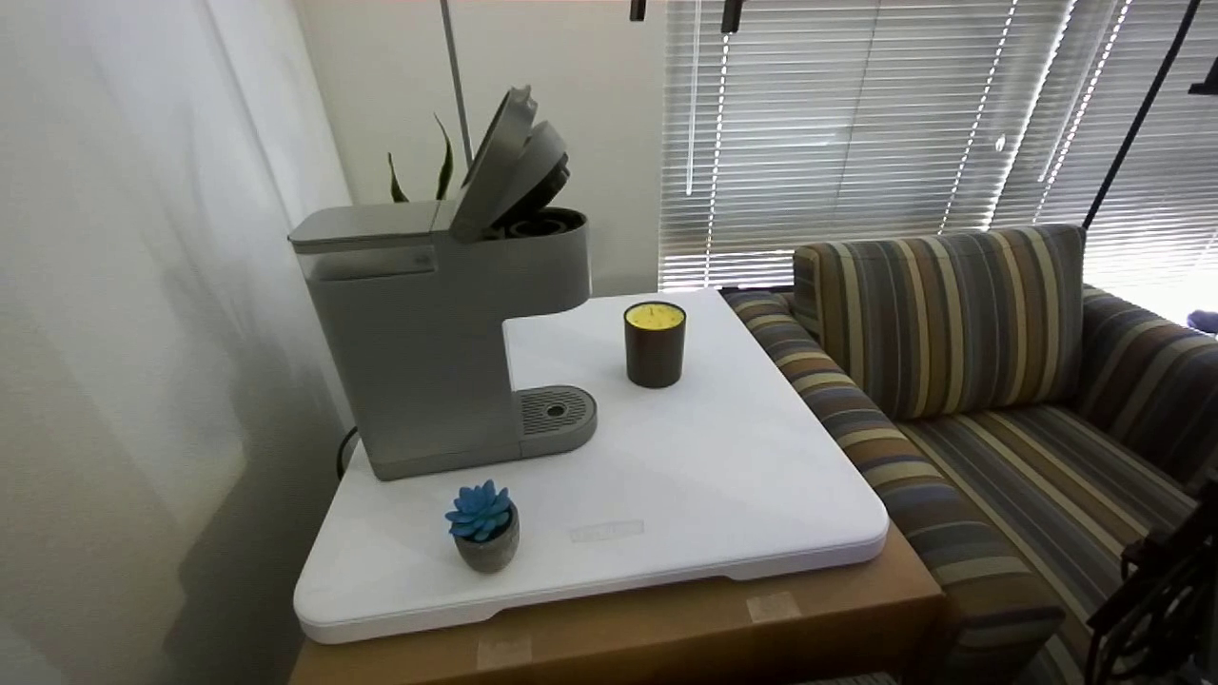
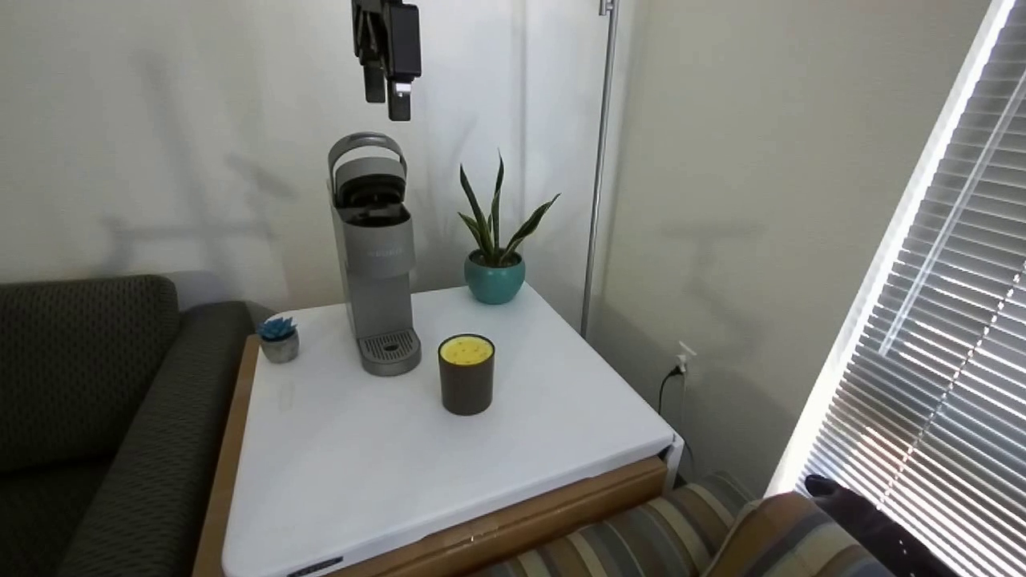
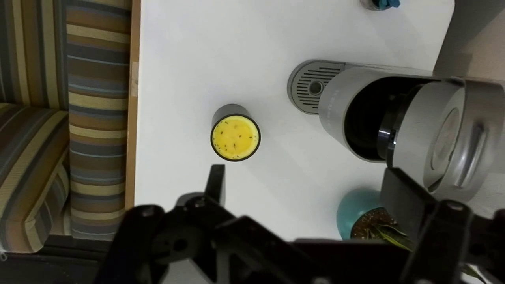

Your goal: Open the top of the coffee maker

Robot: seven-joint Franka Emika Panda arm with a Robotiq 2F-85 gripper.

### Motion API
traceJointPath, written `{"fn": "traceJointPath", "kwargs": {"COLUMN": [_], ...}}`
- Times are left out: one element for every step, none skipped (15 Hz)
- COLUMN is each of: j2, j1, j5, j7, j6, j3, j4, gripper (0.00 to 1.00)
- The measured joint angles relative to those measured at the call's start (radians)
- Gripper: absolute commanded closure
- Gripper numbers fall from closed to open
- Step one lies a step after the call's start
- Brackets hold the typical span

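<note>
The grey coffee maker [image 1: 428, 352] stands upright on a white table, and it also shows in an exterior view [image 2: 378, 300] and in the wrist view [image 3: 335, 98]. Its top [image 1: 500, 157] is tilted up and back, with the dark brew opening exposed below it. The raised top also shows in an exterior view [image 2: 369, 167] and at the right of the wrist view [image 3: 483, 138]. My gripper [image 3: 305, 173] is open and empty, with its fingers wide apart. In an exterior view the gripper [image 2: 387, 102] hangs above the raised top, apart from it. Only its fingertips [image 1: 685, 13] show in an exterior view.
A dark candle jar [image 1: 655, 352] with yellow wax stands in front of the machine. A small blue succulent [image 1: 483, 528] and a teal plant pot [image 2: 494, 280] stand on opposite sides of it. A striped armchair [image 1: 942, 323] adjoins the white table [image 1: 704, 495]. Walls stand close behind.
</note>
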Motion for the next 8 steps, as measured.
{"fn": "traceJointPath", "kwargs": {"j2": [0.000, 0.000, 0.000, 0.000, 0.001, 0.003, 0.008, 0.014], "j1": [0.000, 0.000, 0.000, 0.000, -0.002, -0.005, -0.009, -0.014], "j5": [0.001, 0.003, 0.007, 0.016, 0.040, 0.079, 0.134, 0.169], "j7": [0.005, 0.009, 0.013, 0.019, 0.024, 0.026, 0.018, 0.007], "j6": [-0.001, -0.001, -0.001, -0.001, 0.000, -0.001, -0.006, -0.009], "j3": [0.000, 0.000, 0.000, 0.000, 0.000, 0.000, 0.001, 0.003], "j4": [0.001, 0.001, 0.001, 0.001, 0.001, 0.001, 0.000, -0.003], "gripper": [0.00, 0.00, 0.00, 0.00, 0.00, 0.00, 0.00, 0.00]}}
